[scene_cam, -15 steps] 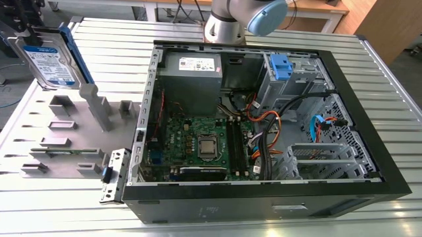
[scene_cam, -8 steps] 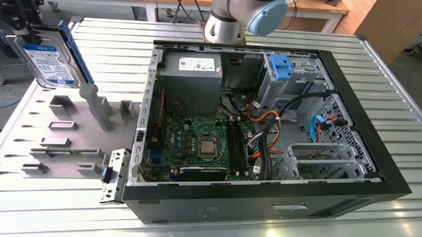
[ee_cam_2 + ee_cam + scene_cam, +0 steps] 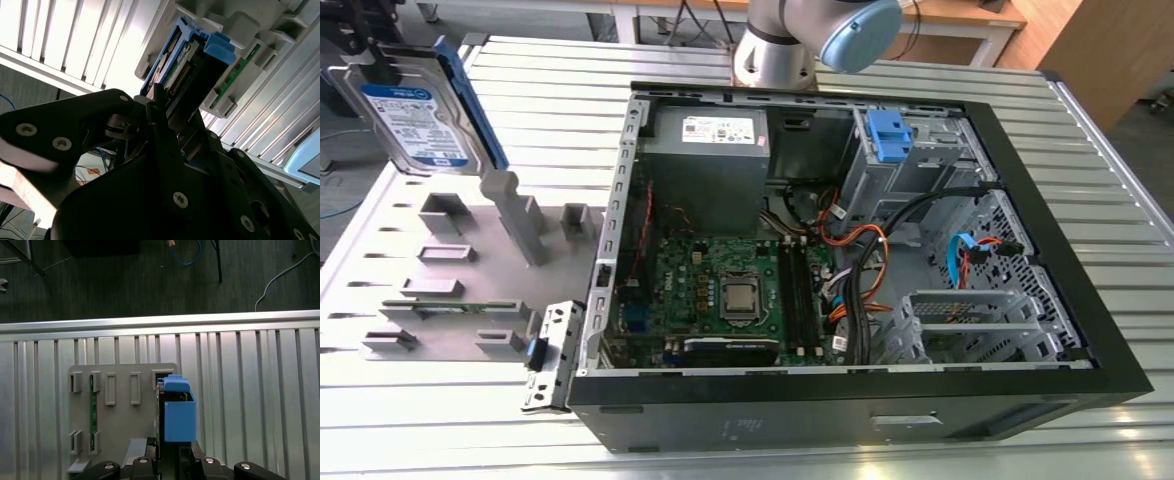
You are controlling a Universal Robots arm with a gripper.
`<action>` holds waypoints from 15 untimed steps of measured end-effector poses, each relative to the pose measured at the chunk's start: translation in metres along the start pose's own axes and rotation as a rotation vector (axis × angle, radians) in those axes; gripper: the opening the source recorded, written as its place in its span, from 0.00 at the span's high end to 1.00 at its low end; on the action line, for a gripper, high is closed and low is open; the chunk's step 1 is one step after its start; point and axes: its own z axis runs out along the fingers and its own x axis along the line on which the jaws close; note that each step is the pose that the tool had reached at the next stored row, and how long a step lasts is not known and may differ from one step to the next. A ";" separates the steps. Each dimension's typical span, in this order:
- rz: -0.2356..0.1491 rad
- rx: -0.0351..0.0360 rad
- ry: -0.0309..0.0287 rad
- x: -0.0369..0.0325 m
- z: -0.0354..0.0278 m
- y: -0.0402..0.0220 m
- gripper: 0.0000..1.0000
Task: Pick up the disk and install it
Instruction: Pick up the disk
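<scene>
Gripper (image 3: 175,462) pinches the disk (image 3: 414,115), we note. Disk stands on edge at ten o'clock from the computer case (image 3: 854,410), near the grey fixture plate (image 3: 480,275).

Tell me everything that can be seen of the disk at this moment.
The disk is a flat silver metal drive with a blue-and-white label and blue plastic side rails ending in a handle tab. It stands on edge, slightly tilted, over the grey fixture plate at the exterior view's left, outside the open computer case. The gripper clamps it across its flat faces.
</scene>
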 end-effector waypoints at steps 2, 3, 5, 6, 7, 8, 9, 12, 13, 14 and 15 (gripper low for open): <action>0.000 0.0001 0.0000 -0.0001 -0.0024 0.0001 0.65; 0.000 0.0001 0.0000 -0.0001 -0.0037 0.0001 0.65; 0.000 0.0001 0.0000 -0.0002 -0.0060 0.0002 0.65; 0.000 0.0002 0.0000 -0.0002 -0.0072 0.0002 0.65; 0.000 0.0001 0.0000 -0.0002 -0.0084 0.0003 0.65; 0.000 0.0002 0.0000 -0.0002 -0.0095 0.0003 0.65; 0.000 0.0000 0.0001 -0.0002 -0.0108 0.0003 0.65; 0.000 0.0001 0.0000 -0.0003 -0.0144 0.0004 0.65; 0.000 0.0002 0.0000 -0.0003 -0.0155 0.0004 0.65; 0.000 0.0001 0.0000 -0.0004 -0.0166 0.0005 0.65; 0.000 0.0001 0.0000 -0.0004 -0.0178 0.0005 0.65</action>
